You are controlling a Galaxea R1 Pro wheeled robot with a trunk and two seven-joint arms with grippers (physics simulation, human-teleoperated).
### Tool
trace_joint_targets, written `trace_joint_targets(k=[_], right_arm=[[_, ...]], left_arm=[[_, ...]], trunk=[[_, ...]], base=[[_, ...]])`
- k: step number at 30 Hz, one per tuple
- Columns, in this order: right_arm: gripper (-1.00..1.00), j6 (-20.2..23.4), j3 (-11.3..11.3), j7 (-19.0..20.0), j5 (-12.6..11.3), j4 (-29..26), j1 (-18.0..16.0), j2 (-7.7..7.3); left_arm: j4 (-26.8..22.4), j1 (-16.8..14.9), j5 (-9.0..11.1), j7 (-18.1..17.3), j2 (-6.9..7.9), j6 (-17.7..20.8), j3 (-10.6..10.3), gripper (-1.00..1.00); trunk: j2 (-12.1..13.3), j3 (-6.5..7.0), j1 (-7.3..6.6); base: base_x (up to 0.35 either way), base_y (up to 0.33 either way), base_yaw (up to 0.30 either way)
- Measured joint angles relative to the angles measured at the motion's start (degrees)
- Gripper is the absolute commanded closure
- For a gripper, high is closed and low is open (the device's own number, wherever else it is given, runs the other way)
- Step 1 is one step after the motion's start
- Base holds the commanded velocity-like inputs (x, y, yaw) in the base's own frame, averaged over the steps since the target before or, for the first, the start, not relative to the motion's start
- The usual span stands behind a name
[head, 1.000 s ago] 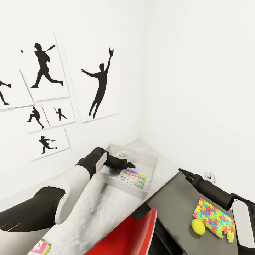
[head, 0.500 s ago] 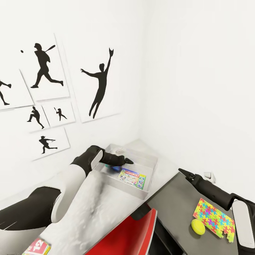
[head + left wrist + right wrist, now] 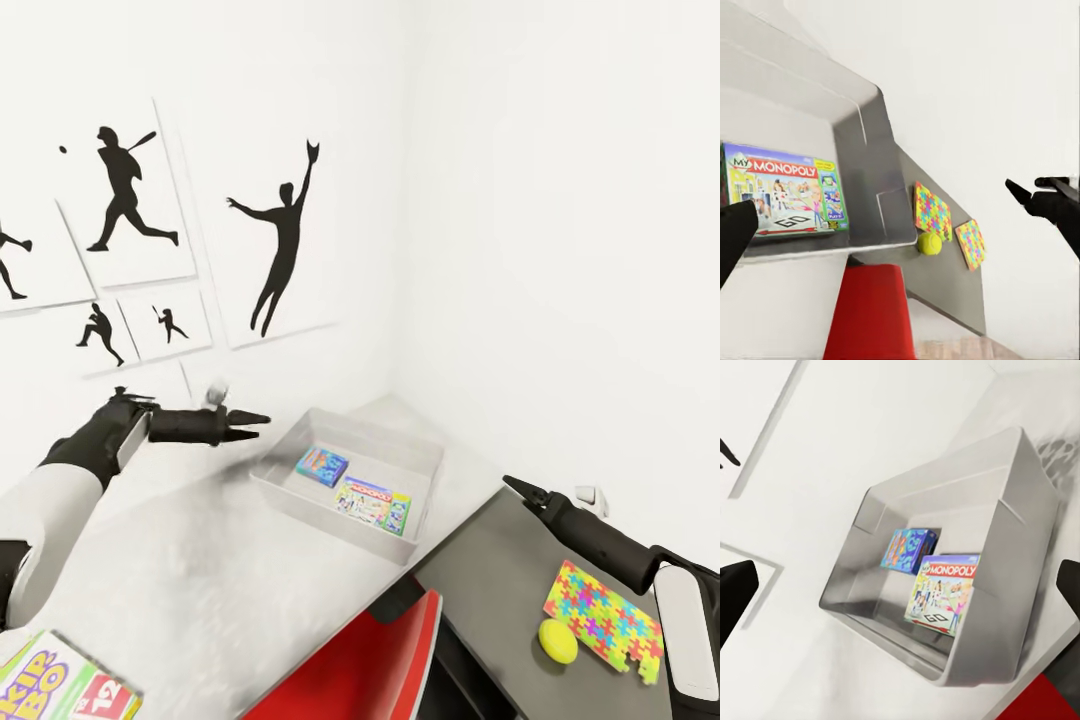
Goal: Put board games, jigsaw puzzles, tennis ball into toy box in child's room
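My left tool (image 3: 245, 418) has pulled back out of the toy box (image 3: 425, 462), released; blue game (image 3: 321, 466) now inside beside Monopoly (image 3: 374, 505). Right tool (image 3: 522, 489) released, idle.

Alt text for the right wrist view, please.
A grey toy box on a pale table holds two board games: a My Monopoly box and, beside it, a smaller blue box. The right end effector's dark fingertips frame the scene, spread apart.

White-shelled left forearm (image 3: 45, 500) with black wrist cuff, slim black tapered left gripper (image 3: 250, 418), matching black right gripper (image 3: 520, 489), white forearm panel behind
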Motion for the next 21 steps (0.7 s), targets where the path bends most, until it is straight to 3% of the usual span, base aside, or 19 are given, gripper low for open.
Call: trace_joint_targets(k=[3,5,6,10,12,14,15,19,21], right_arm=[[-1.00,0.00,0.07,0.00,0.02,0.00,0.00,0.02],[-1.00,0.00,0.11,0.00,-0.01,0.00,0.00,0.04],[-1.00,0.00,0.13,0.00,-0.02,0.00,0.00,0.06],[-1.00,0.00,0.17,0.00,-0.04,0.00,0.00,0.08],[-1.00,0.00,0.17,0.02,-0.05,0.04,0.00,0.09],[-1.00,0.00,0.17,0.04,-0.05,0.04,0.00,0.09],[-1.00,-0.01,0.17,0.06,-0.04,0.04,0.00,0.09],[-1.00,0.00,0.17,0.08,-0.05,0.07,0.00,0.09],[-1.00,0.00,0.17,0.08,-0.06,0.07,0.00,0.09]], left_arm=[[-0.05,1.68,-0.06,-10.27,6.01,-0.35,0.05,-1.00],[-0.06,2.89,0.03,-13.31,8.41,-1.04,0.09,-1.00],[0.02,4.01,0.22,-15.17,10.46,-2.07,0.14,-1.00],[0.81,7.07,2.35,-15.38,15.90,-5.04,0.76,-1.00],[1.94,9.03,4.44,-15.33,17.90,-6.02,0.98,-1.00],[2.66,10.45,6.18,-15.33,18.96,-6.78,1.09,-1.00],[3.12,11.70,7.98,-15.33,19.81,-7.65,1.14,-1.00],[3.73,14.54,12.13,-15.33,21.24,-9.76,1.20,-1.00],[3.83,15.66,13.22,-15.33,21.52,-10.49,1.22,-1.00]], trunk=[[0.02,0.24,0.01],[0.01,0.42,0.00],[0.01,0.50,0.00],[0.01,0.85,0.00],[0.01,1.02,0.01],[0.01,1.20,0.01],[0.01,1.28,0.02],[0.01,1.64,0.02],[0.01,1.81,0.01]], base=[[0.000,0.000,-0.073],[0.000,0.000,-0.076],[0.000,0.000,-0.076],[-0.001,0.000,-0.077],[-0.046,0.000,-0.077],[-0.100,0.000,-0.077],[-0.143,0.000,-0.077],[-0.161,0.000,-0.077],[-0.089,0.000,-0.077]])
